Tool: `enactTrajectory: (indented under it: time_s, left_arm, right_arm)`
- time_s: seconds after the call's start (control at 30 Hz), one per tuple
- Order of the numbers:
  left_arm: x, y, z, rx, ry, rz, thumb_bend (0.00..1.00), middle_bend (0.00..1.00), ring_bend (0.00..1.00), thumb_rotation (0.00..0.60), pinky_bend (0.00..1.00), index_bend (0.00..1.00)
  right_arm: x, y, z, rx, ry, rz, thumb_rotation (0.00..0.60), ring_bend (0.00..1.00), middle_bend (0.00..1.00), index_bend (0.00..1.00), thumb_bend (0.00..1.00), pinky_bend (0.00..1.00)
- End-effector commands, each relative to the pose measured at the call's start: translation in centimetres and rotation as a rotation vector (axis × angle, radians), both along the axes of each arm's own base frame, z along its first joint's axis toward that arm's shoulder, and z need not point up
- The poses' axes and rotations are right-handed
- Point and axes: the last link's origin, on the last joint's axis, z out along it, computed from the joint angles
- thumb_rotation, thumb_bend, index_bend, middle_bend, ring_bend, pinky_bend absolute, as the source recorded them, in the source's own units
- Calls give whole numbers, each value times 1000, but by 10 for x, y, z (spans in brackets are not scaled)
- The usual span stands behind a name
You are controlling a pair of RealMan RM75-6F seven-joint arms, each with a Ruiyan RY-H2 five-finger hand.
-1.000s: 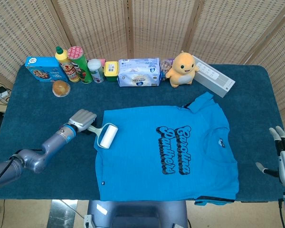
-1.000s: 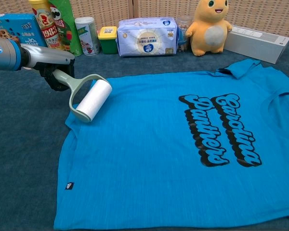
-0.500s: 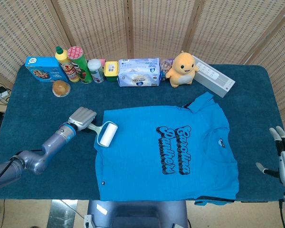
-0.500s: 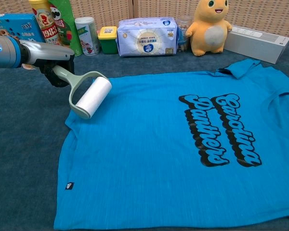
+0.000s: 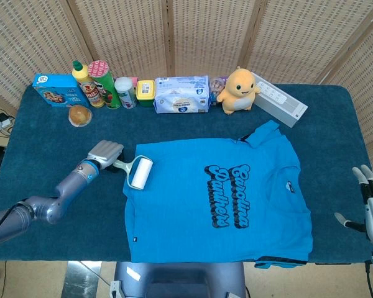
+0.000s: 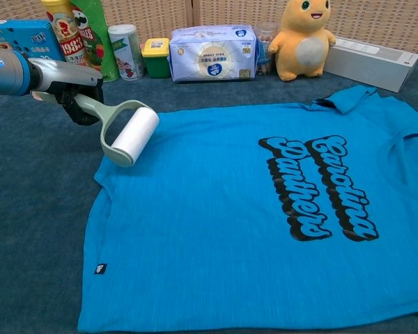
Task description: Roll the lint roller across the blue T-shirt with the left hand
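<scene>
Drawn back leftward, lint roller [image 6: 134,134] in left hand's [image 6: 73,87] grip sits on blue T-shirt's [image 6: 251,216] edge.

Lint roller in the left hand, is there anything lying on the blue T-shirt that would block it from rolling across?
Nothing visible does. The left hand holds the lint roller at the blue T-shirt's left edge, and the shirt lies flat with nothing on it. The boxes, bottles and plush toy stand behind it at the table's far edge.
</scene>
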Motion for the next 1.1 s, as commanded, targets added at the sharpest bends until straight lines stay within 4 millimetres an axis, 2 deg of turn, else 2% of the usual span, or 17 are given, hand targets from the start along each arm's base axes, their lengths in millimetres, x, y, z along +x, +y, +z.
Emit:
enactTrajectory:
  time_s: [0.03,0.37,0.67,1.1]
  left_arm:
    - [5,4,7,-25,-12,61,838,979,942,600,1000,1000]
    - [25,12,11,-36,-20,113,834,979,942,600,1000,1000]
    - [31,12,1,-10,33,109,830,979,942,600,1000,1000]
    - [60,6,-26,6,129,101,826,979,942,600,1000,1000]
  right_arm:
    - [0,0,0,-1,-2,0,600,0,0,0,0,0]
    - [-1,-2,-1,12,-17,-6,600,0,0,0,0,0]
    - [-3,-7,2,20,-35,-8,600,0,0,0,0,0]
    - [-6,-14,1,58,-65,-4,600,0,0,0,0,0]
